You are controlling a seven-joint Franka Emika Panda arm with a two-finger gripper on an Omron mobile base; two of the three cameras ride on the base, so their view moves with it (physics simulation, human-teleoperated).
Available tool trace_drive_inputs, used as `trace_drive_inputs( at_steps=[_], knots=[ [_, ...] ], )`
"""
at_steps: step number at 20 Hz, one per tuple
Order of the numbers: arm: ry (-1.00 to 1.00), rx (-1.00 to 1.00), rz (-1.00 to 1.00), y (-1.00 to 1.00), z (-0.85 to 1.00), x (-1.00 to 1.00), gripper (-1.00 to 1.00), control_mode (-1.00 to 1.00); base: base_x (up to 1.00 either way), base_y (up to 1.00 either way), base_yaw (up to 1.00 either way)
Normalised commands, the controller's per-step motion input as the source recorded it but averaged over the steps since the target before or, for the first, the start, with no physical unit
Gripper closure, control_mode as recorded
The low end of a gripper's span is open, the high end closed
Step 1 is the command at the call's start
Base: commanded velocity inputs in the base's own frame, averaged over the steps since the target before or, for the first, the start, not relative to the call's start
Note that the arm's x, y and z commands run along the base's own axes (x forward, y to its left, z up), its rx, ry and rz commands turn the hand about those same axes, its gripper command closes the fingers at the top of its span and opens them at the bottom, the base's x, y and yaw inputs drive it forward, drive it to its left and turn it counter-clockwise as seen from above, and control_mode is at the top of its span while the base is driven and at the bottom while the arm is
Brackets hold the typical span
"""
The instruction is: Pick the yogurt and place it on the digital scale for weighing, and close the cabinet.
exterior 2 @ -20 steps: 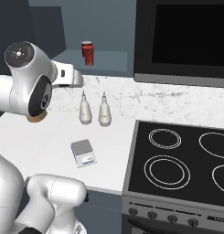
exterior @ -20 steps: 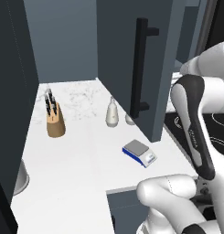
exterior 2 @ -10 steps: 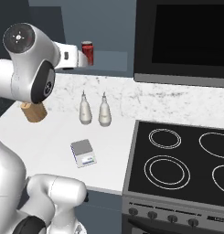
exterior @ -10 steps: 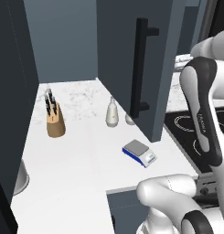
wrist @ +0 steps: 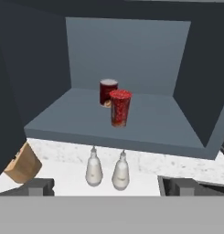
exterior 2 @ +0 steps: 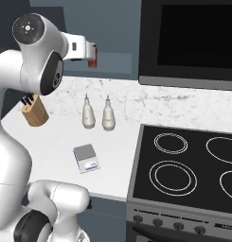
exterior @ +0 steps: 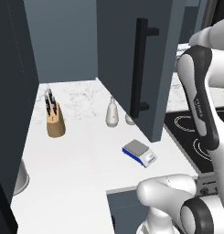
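One red cup stands on the cabinet (wrist: pixel 127 114) shelf ahead of the tool (wrist: pixel 111 186), spread empty; yogurt (wrist: pixel 108 92) behind.

knife block (exterior: pixel 55 119), two bottles (exterior 2: pixel 97 114); stove (exterior 2: pixel 188 166)

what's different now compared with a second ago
The arm has swung: in the left base view its forearm stands more upright, and in the right base view the shoulder has risen, with the hand reaching toward the cabinet shelf. Nothing was grasped or let go. The yogurt on the shelf, the digital scale, both white bottles, the knife block and the cabinet door stayed put.
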Motion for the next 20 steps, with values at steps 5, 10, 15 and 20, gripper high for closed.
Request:
trace_drive_inputs(
  at_steps=[5,10,15,20],
  knots=[
    [-0.01,0.0,0.0,-0.08,0.0,0.35,-1.0,-1.0,0.0,0.0,0.0],
    [0.0,0.0,0.0,-0.04,0.0,0.39,-1.0,-1.0,0.0,0.0,0.0],
    [0.0,0.0,0.0,0.0,0.0,0.26,-1.0,-1.0,0.0,0.0,0.0],
    [-0.02,0.0,0.0,0.09,-0.11,0.05,-1.0,-1.0,0.0,0.0,0.0]
  ],
)
